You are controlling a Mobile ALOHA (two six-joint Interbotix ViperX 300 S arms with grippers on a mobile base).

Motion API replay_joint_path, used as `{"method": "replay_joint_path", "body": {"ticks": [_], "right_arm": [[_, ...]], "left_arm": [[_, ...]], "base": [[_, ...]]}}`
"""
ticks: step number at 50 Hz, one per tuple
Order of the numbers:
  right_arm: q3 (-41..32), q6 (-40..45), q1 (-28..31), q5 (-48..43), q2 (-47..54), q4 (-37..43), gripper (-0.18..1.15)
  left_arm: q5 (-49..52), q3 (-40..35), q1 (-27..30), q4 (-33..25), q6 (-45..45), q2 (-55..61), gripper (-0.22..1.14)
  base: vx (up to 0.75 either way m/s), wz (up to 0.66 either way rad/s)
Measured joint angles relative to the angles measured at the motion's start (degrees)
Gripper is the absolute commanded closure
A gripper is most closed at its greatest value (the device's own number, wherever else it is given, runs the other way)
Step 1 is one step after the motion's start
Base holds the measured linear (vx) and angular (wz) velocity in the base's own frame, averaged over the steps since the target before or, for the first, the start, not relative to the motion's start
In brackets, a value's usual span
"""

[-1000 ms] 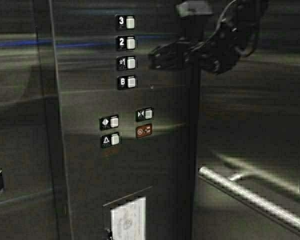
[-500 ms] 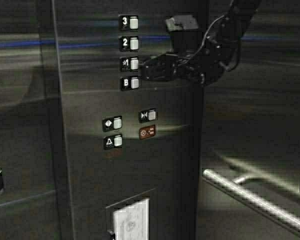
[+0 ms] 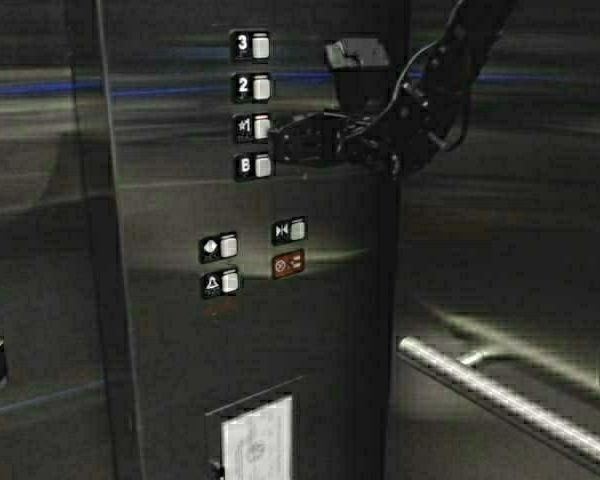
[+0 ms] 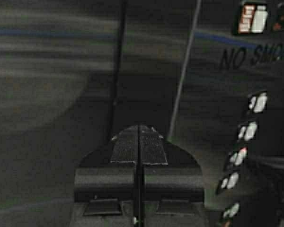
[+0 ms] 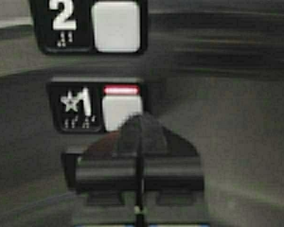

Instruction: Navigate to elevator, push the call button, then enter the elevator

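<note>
Reaching arm: my right gripper (image 3: 278, 143) comes in from 2 o'clock in the high view, fingers pressed together, holding nothing.
Change: a second ago its tip hung off to the 3 o'clock side of the floor buttons; now it has slid across toward 9 o'clock and sits at the floor-1 button (image 3: 262, 127).
Contact: in the right wrist view the closed tip (image 5: 139, 124) overlaps the lower edge of that button (image 5: 122, 111); I cannot tell whether it is touching or just short.
Indicator: a red bar (image 5: 121, 90) glows above the button face.
Meaning: I judge that I am already inside the elevator (image 3: 500, 250), so the entering step looks done; this press is a floor choice.
Call button: not in view from any camera.
Button panel (image 3: 180, 330): faces me flat-on at 12 o'clock; its long axis runs upright, with the floor buttons stacked 3, 2, 1, B from 12 down toward 6.
Handrail (image 3: 500, 395): at 4 o'clock, slanting down toward 5.
Left gripper (image 4: 139, 130): idle, pads pressed together, empty, facing the steel wall at the 9 o'clock side of the panel.
</note>
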Motion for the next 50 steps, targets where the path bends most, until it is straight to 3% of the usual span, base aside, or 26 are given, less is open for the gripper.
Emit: {"method": "replay_joint_path", "body": {"ticks": [16,26,39,50], "right_arm": [[16.9,-1.6,-1.1,0.2,-14.4,0.6,0.91],[24.4,-1.4,-1.4,6.8,-25.4,2.0,0.91],[25.7,-1.1,-1.4,22.1,-37.2,4.6,0.91],[24.3,-1.1,-1.4,39.2,-46.8,6.2,0.91]], "left_arm": [[0.0,0.0,0.0,-0.4,-0.4,-0.4,0.9],[0.4,-0.2,0.1,-1.0,-0.6,-0.4,0.9],[9.1,-3.3,0.0,-1.1,-0.4,-0.1,0.9],[20.0,-13.0,0.0,-1.0,0.4,2.5,0.9]], "base": [[0.0,0.01],[-0.02,0.09],[-0.05,0.15],[-0.04,0.18]]}}
